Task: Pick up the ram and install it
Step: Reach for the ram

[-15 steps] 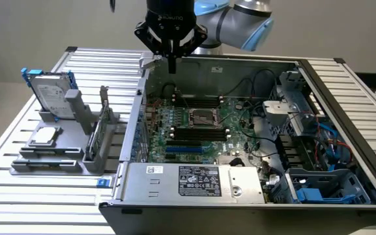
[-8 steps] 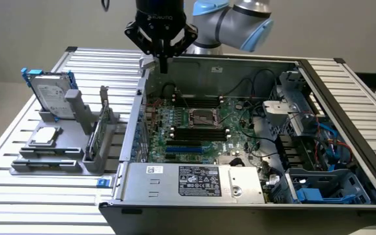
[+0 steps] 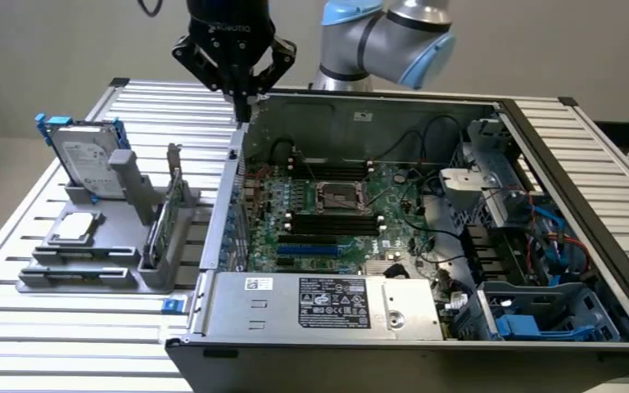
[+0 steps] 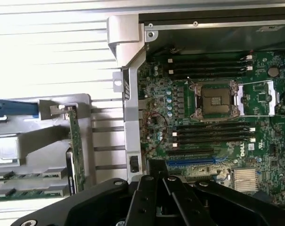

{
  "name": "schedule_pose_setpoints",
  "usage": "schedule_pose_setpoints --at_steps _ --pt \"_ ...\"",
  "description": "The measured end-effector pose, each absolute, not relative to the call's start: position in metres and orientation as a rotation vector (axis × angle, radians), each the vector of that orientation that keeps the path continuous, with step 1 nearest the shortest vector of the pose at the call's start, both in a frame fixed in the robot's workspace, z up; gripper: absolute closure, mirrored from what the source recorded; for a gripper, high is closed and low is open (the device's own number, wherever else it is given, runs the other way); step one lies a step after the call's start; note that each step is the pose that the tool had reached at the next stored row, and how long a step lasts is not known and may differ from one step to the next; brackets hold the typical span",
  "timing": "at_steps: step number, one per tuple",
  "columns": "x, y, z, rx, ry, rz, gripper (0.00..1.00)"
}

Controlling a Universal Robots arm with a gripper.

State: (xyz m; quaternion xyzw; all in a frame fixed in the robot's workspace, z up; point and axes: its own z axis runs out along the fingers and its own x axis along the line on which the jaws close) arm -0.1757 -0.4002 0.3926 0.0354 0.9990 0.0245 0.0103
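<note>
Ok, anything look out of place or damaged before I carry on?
Nothing stands out. The ram stands upright in the grey holder, the hard drive stands on edge in it, and the shut gripper hangs above the computer case wall.

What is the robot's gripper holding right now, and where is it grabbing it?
Nothing. The gripper is shut with nothing between its fingers, hovering by a corner of the computer case.

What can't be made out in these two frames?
Ram in the holder: wrist view, cut off by the picture edge; exterior view, chips too small.
Memory slots: latch positions too small, both views.
Motherboard near edge: wrist view, hidden by the gripper.
Power supply label: exterior view, text too small.
</note>
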Motion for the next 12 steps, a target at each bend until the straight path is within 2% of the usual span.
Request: schedule_pose_setpoints --at_steps 12 --pt "-0.230 -0.405 0.392 0.111 3.118 0.076 0.89"
